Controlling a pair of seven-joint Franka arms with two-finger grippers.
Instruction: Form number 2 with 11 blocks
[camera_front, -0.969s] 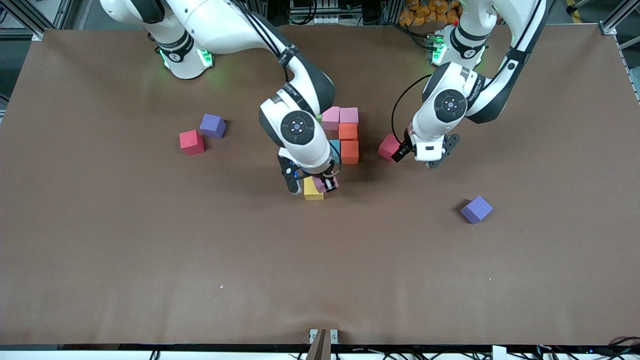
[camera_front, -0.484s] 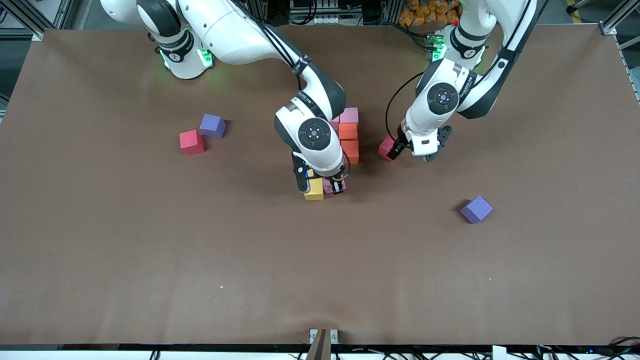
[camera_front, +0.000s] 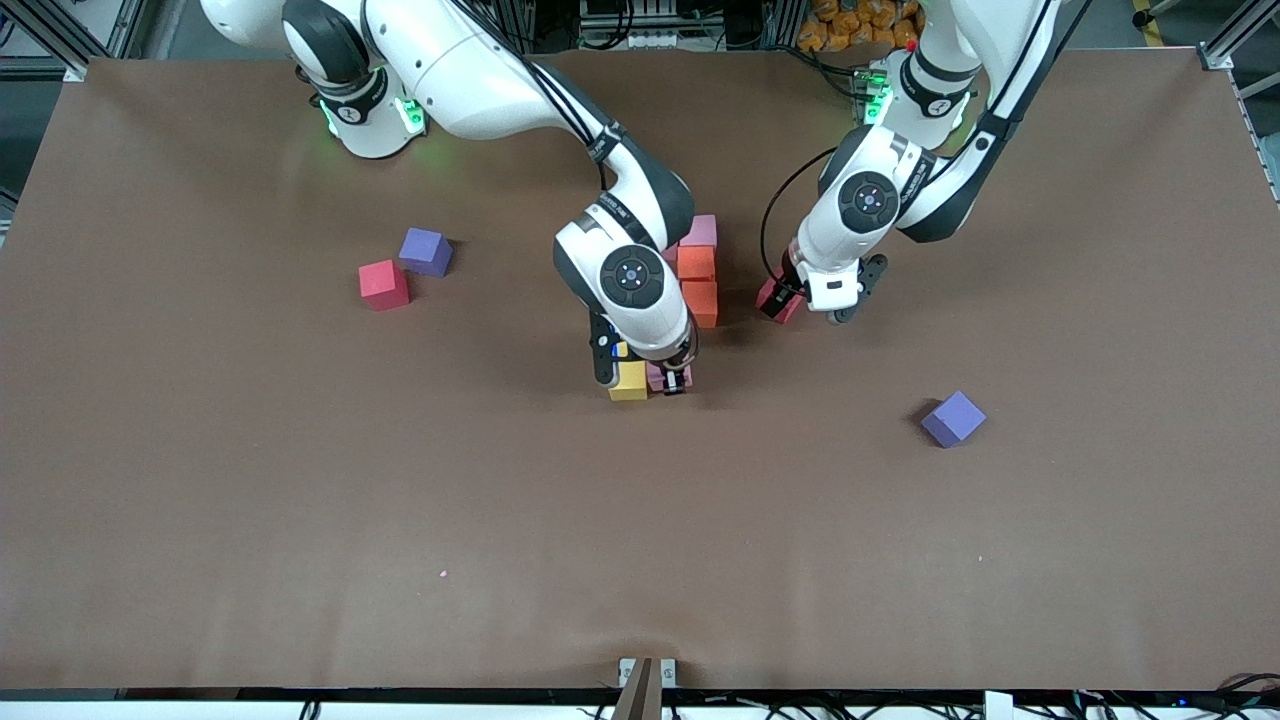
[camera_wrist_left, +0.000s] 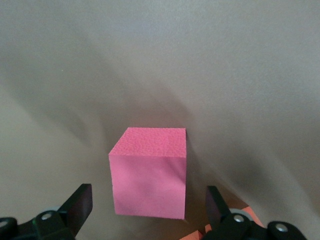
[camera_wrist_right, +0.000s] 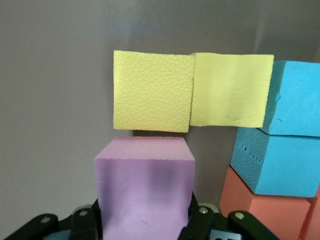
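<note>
My right gripper (camera_front: 657, 381) is shut on a pale pink block (camera_wrist_right: 145, 192) and holds it low beside a yellow block (camera_front: 628, 381) at the near end of the number 2. Two yellow blocks (camera_wrist_right: 152, 90) lie edge to edge just past the held one, with blue blocks (camera_wrist_right: 295, 100) and an orange block (camera_wrist_right: 270, 210) alongside. Orange blocks (camera_front: 699, 300) and a pink block (camera_front: 700, 230) show past the right arm. My left gripper (camera_front: 812, 302) is open above a deep pink block (camera_wrist_left: 148, 172) on the table, with the fingers (camera_wrist_left: 77, 205) not yet down around it.
A red block (camera_front: 383, 284) and a purple cube (camera_front: 425, 250) lie together toward the right arm's end of the table. Another purple cube (camera_front: 952, 418) lies alone toward the left arm's end, nearer the front camera. The right arm hides part of the figure.
The right gripper carried the pale pink block a little toward the left arm's end and lower, beside the yellow block. The left gripper slid over the deep pink block and is still coming down above it.
</note>
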